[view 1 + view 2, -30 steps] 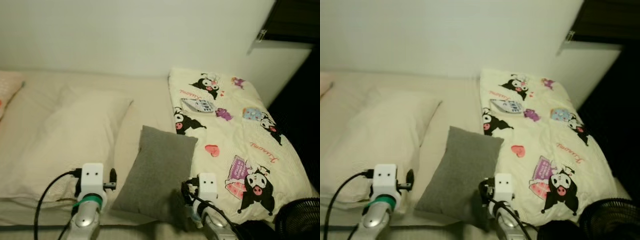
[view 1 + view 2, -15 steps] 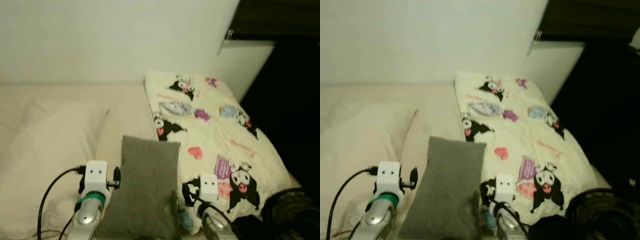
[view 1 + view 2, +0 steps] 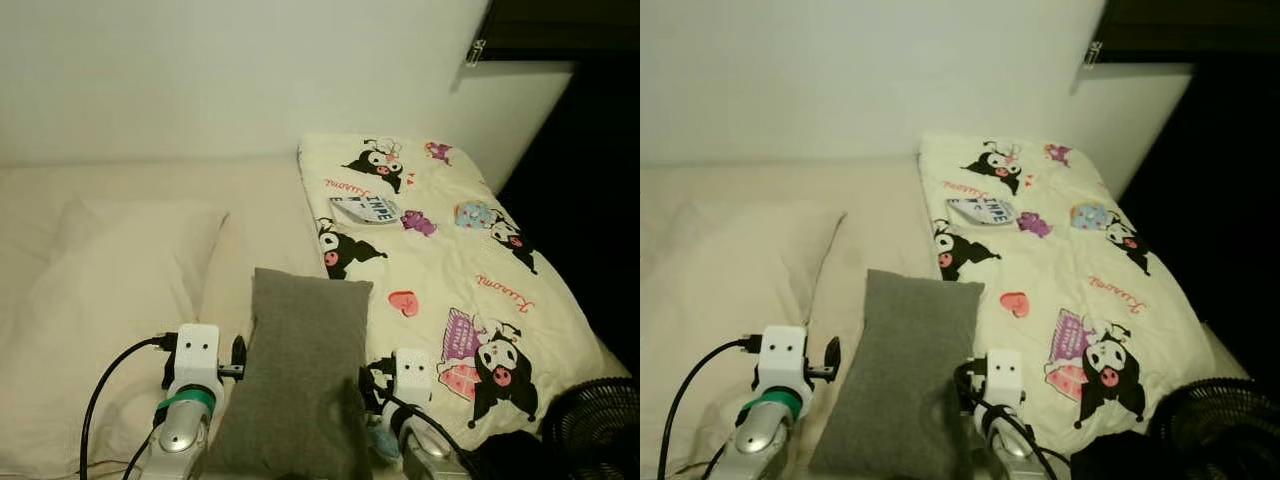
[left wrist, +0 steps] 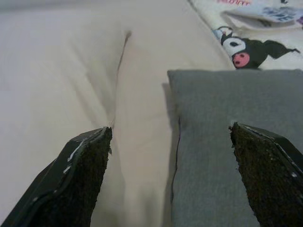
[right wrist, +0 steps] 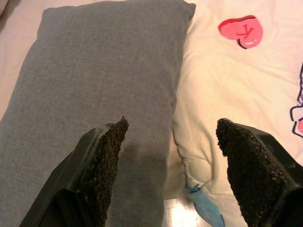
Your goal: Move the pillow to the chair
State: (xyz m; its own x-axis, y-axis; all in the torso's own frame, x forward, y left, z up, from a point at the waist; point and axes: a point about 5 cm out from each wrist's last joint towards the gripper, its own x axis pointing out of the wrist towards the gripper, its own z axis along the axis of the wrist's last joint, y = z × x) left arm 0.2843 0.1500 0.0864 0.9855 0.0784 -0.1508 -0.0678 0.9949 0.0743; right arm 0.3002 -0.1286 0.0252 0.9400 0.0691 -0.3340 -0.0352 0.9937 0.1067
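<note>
A grey rectangular pillow [image 3: 300,385] lies on the bed between a white pillow and a cartoon-print blanket, its long side pointing away from me. My left gripper [image 4: 170,130] is open and straddles the pillow's left edge: one finger [image 4: 83,182] is over the cream sheet, the other [image 4: 267,175] over the grey fabric. Its white wrist block [image 3: 196,352] sits just left of the pillow. My right gripper [image 5: 172,123] is open across the pillow's right edge, one finger [image 5: 102,172] on the grey cloth and one [image 5: 251,172] over the blanket.
A large white pillow [image 3: 110,285] fills the bed's left side. The cream blanket [image 3: 450,255] with black cartoon figures covers the right. A black fan [image 3: 595,430] stands at the lower right by a dark gap. A pale wall [image 3: 250,70] closes the back.
The head camera swung right and then partly back. The grey pillow now lies straighter between the two grippers than a second ago, when it was slanted.
</note>
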